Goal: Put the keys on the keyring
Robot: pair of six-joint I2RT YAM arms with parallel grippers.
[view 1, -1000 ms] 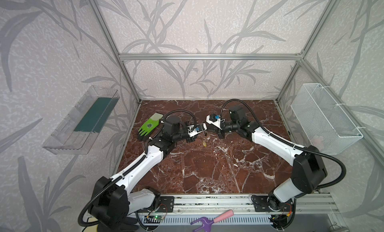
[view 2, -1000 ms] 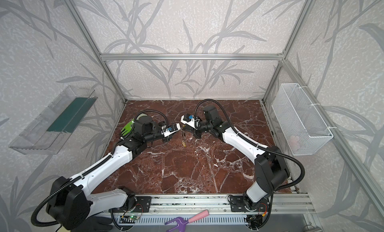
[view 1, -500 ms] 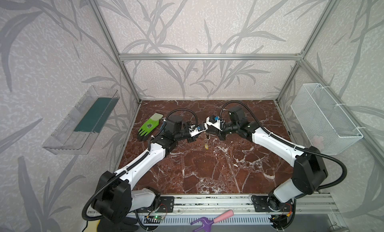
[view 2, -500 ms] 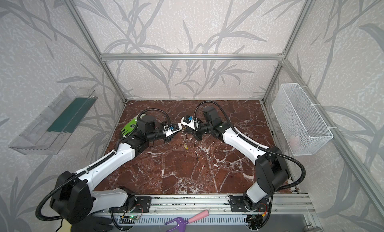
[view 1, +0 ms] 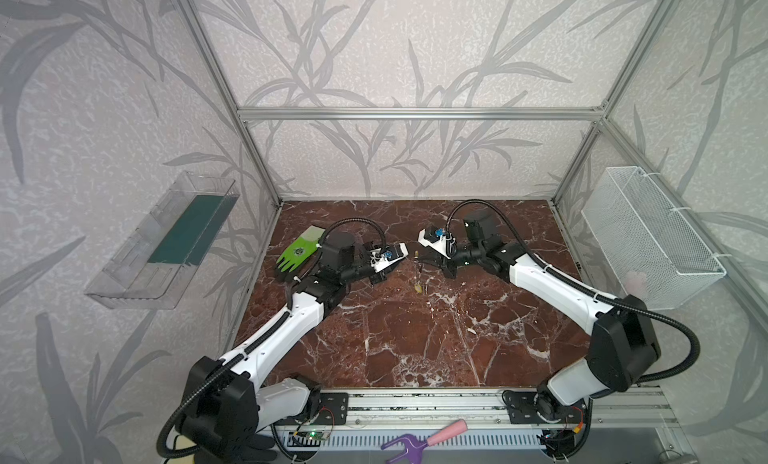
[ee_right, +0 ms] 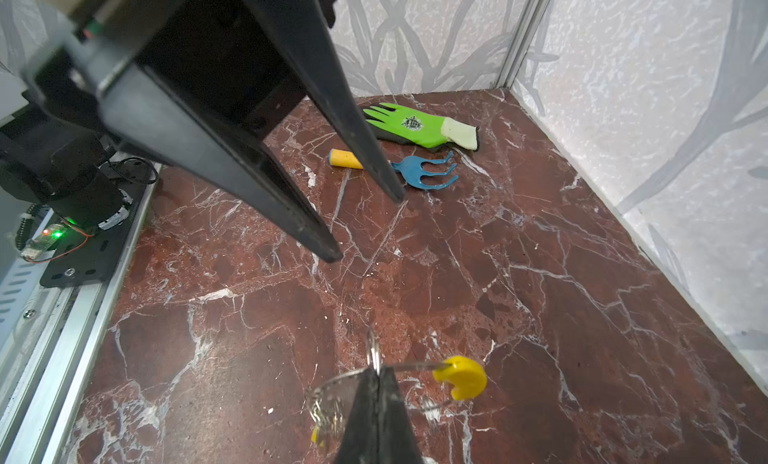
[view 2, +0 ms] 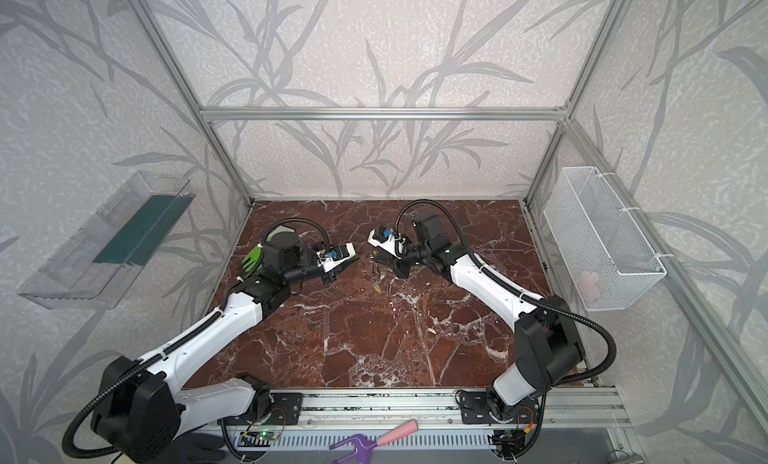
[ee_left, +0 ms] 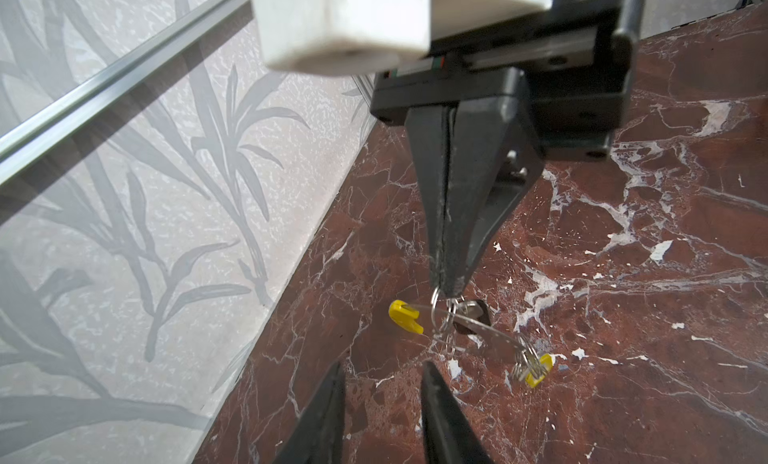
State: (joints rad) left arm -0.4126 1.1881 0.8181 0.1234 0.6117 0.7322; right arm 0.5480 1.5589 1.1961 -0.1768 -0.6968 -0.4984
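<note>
1. We see the right claw point(ee_left: 446, 286) with its jaws pressed together on the thin wire of the keyring point(ee_left: 405, 316). It holds the ring in the air, a little toward 12 o'clock from the middle of the table point(view 1: 415, 350).
2. The left claw point(ee_right: 365, 225) faces it from 9 o'clock, jaws partly apart and empty.
3. The key with the black fob point(ee_left: 478, 310) and the key with the yellow tag point(ee_left: 538, 370) dangle under the ring. We cannot tell whether both are fully threaded on.
4. The grip is on bare wire at the very fingertips, so we judge that a jolt or twist could make the ring slip or swing.
5. The claws stand tip to tip. A hasty approach from the left could knock the hanging keys or clash fingertips.
6. For room, the table looks bare toward 6 and 3 o'clock. The glove point(view 1: 297, 254) and the rake point(ee_right: 428, 173) lie at 10 o'clock, and the wall point(ee_left: 166, 233) closes off 12.
</note>
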